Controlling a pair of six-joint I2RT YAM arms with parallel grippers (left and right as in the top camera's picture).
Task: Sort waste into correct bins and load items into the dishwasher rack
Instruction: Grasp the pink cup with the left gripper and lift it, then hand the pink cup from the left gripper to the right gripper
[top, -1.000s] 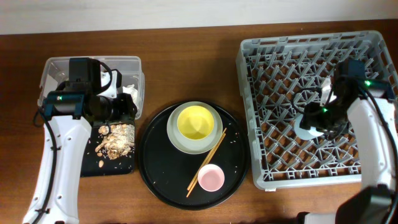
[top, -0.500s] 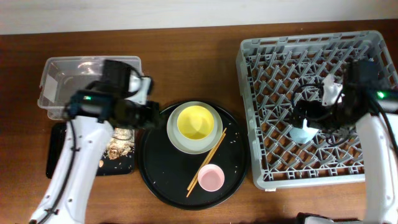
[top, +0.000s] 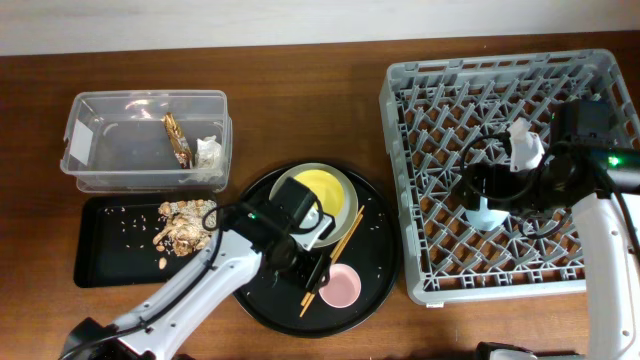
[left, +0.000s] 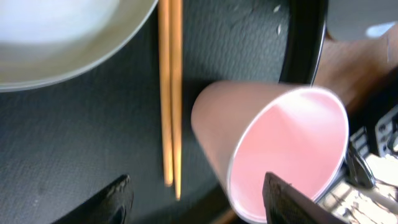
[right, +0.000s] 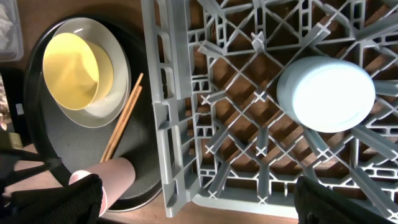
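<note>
On the round black tray (top: 250, 290), chopsticks (left: 170, 93) lie just beside the pink cup (left: 280, 149), left gripper (left: 196, 202) spread wide, empty, straddling both.

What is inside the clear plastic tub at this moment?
The clear tub holds a brown-gold wrapper strip and a crumpled white napkin at its right end. The rest of its floor looks bare. Nothing covers it, though glare hides small details.

One grey plastic lattice rack (top: 505, 90), one clear plastic tub (top: 100, 135), two black trays, one rectangular (top: 110, 255) and one round (top: 375, 265), one pale grey-green plate (top: 282, 195), one yellow bowl (top: 325, 192), one pink cup (top: 340, 287), one pale blue cup (right: 325, 93), two wooden chopsticks (top: 345, 240).
</note>
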